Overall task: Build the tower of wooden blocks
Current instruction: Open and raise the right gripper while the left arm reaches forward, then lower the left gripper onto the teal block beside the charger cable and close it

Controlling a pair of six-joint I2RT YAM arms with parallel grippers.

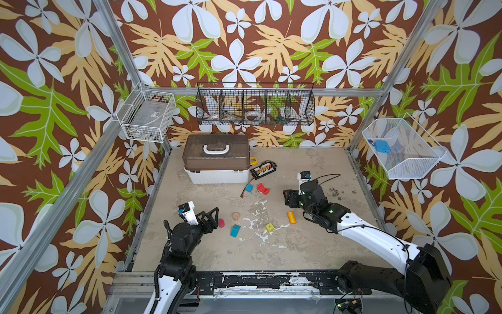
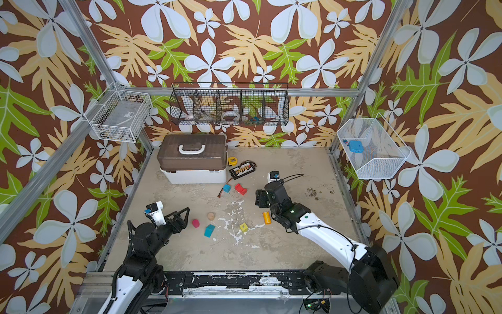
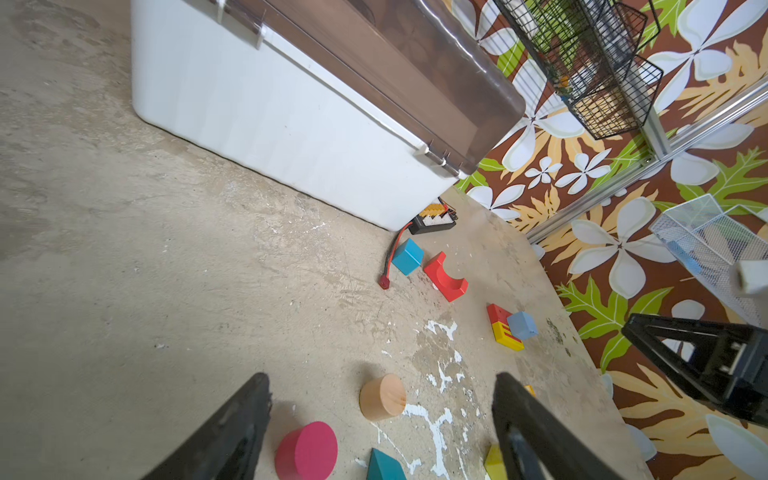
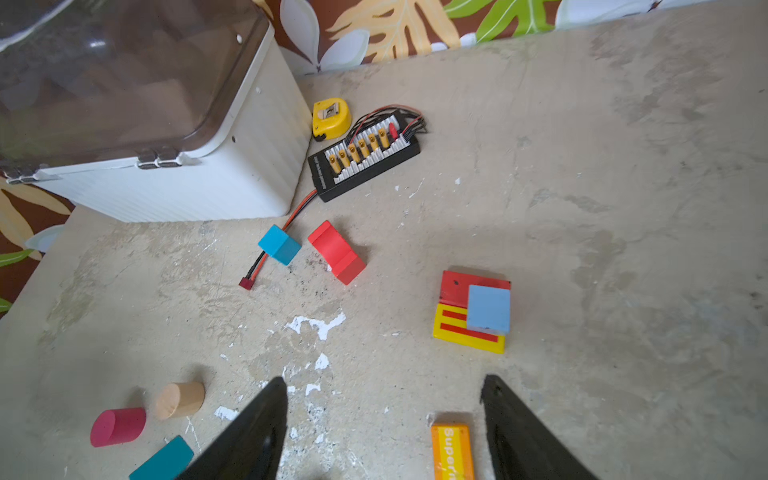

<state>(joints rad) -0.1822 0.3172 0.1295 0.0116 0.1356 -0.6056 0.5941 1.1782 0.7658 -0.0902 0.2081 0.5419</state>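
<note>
The tower (image 4: 473, 316) is a low stack: a yellow striped flat block, a red block and a pale blue cube (image 3: 521, 326) on top. The right arm hides it in both top views. Loose blocks lie around: pink cylinder (image 1: 222, 223), tan cylinder (image 1: 236, 216), teal block (image 1: 235, 230), yellow cube (image 1: 269, 227), orange bar (image 1: 291, 217), blue cube (image 1: 249, 187), red arch (image 1: 263, 189). My left gripper (image 3: 381, 378) hangs open just left of the pink and tan cylinders, holding nothing. My right gripper (image 4: 385, 379) is open and empty, with the orange bar (image 4: 452, 451) beside one finger.
A white case with a brown lid (image 1: 216, 159) stands at the back left. Beside it lie a yellow tape measure (image 4: 331, 117) and a black connector board (image 4: 365, 156) whose red wire runs to the blue cube. Wire baskets hang on the walls.
</note>
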